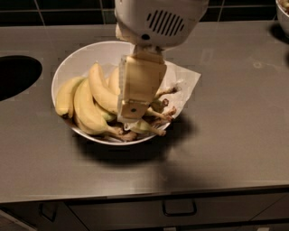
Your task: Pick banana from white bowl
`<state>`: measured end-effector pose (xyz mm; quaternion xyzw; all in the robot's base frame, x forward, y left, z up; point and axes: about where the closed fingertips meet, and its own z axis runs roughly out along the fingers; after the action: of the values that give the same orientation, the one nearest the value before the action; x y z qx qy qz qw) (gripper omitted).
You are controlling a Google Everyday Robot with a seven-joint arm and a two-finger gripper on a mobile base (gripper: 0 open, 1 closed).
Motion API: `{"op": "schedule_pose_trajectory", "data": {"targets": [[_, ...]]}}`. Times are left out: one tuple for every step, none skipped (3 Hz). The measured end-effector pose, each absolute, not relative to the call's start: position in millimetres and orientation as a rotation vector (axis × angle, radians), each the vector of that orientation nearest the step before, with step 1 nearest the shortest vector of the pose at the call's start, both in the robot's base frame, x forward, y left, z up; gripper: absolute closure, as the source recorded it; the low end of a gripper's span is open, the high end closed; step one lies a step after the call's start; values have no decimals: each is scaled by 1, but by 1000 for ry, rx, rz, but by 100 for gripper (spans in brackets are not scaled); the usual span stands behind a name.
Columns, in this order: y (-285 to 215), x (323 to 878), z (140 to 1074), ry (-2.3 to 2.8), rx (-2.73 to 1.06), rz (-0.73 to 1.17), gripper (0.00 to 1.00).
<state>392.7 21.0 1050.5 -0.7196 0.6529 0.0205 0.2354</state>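
The white bowl (76, 61) sits on the grey counter, left of centre. It holds several yellow bananas (92, 97) with their brown stems pointing to the right, lying on a sheet of white paper (183, 79) that sticks out over the bowl's right rim. My gripper (133, 113) reaches down from the white arm housing (158, 20) to above the middle of the bowl. Its beige body covers the bananas on the right side and its tip is still above them.
A dark round hole (13, 74) is cut into the counter (235, 135) at the left. The rim of another bowl (283, 13) shows at the top right corner. A drawer handle (179, 208) is below the counter's front edge.
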Motion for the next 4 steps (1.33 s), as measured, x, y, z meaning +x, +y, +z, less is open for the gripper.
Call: {"op": "schedule_pose_trajectory", "data": {"targets": [[21,393,1043,1800,-1968,67,14],[23,397,1027,1805,-1978,91,13],[30,410,1006,1799,-2017,116,11],[38,425,993,1802,-2054,123,11]]}}
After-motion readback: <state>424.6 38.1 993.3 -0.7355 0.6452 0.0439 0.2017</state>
